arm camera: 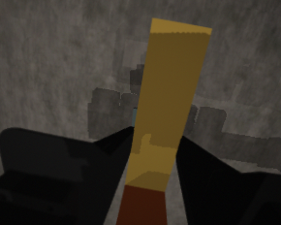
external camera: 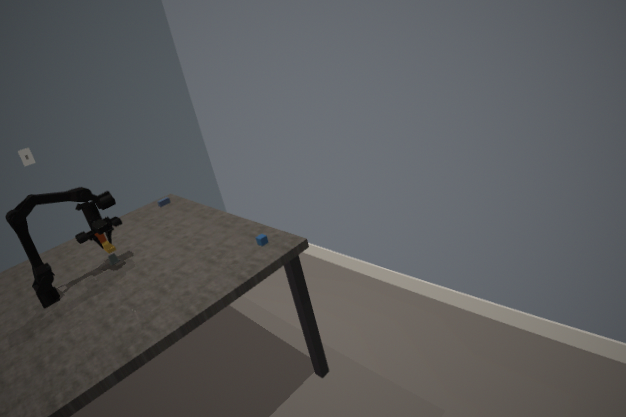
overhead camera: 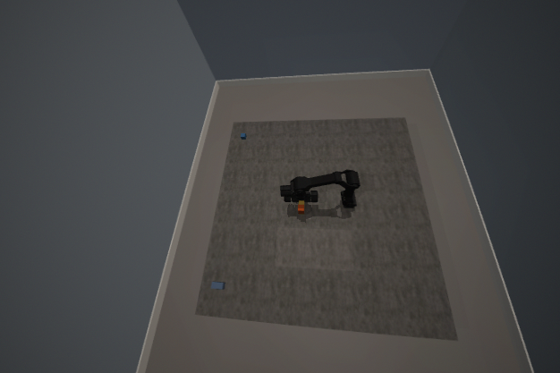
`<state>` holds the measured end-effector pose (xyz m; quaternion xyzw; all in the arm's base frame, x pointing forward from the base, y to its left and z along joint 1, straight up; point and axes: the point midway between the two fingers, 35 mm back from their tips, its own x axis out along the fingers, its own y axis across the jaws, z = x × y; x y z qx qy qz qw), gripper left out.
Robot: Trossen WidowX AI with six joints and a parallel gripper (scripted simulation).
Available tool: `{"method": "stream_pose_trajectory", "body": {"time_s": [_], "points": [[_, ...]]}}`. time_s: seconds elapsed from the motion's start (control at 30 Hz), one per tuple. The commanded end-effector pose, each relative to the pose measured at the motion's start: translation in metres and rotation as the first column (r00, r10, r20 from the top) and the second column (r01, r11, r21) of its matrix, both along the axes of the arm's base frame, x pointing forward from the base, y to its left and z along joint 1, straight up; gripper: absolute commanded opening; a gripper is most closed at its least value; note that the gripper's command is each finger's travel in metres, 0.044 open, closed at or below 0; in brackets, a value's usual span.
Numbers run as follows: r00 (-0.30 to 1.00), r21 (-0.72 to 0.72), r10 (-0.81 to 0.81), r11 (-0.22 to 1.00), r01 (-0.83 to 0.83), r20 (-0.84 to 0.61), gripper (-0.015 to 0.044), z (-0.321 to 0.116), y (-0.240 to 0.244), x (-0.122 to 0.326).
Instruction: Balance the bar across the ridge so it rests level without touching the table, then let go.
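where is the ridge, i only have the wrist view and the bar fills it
observer: the ridge stands on the table just below the bar's yellow end; in the exterior view the two seem slightly apart.
operator: is the bar level
observer: no, from the side it slopes, yellow end low, orange end up between the shut fingers.
operator: anything else close by
observer: no, only a blue block and a flatter blue block, both far off near the table's corners.
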<state>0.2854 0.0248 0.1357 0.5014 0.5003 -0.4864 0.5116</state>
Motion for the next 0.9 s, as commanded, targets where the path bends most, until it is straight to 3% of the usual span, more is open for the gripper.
{"method": "stream_pose_trajectory", "body": {"time_s": [0.0,0.87], "points": [[1.0,-0.002,0.017,1.0,-0.017,-0.002,0.0,-0.007,0.002,0.001],[0.999,-0.003,0.036,0.999,-0.036,-0.002,0.0,-0.039,0.001,0.007]]}}
